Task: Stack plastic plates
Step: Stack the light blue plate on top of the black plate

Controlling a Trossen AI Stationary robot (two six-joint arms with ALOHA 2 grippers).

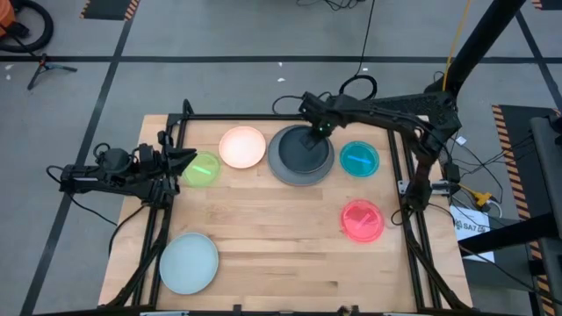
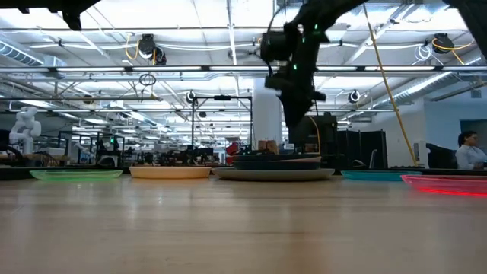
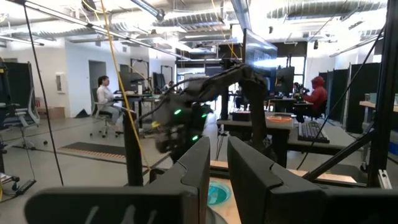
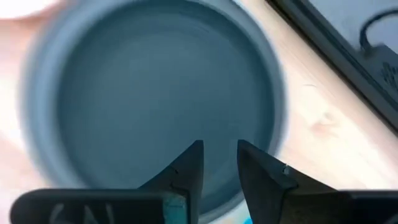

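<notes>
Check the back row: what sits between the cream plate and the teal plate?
The grey plate with a dark navy plate stacked on it, right gripper above. Clear in the high view: cream plate, teal plate.

dark plate [image 4: 155, 93] blurred, rim cut off

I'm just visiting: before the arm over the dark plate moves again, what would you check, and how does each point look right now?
1. Right gripper empty, fingers apart: ok.
2. Dark navy plate seated on the large grey plate: ok.
3. Right gripper lifted off the stack: ok in the low view.
4. Teal plate and red plate lie unobstructed: ok.
5. Left gripper beside the green plate, away from the stack: ok.
6. How many plates sit in the stack: cannot tell.
</notes>
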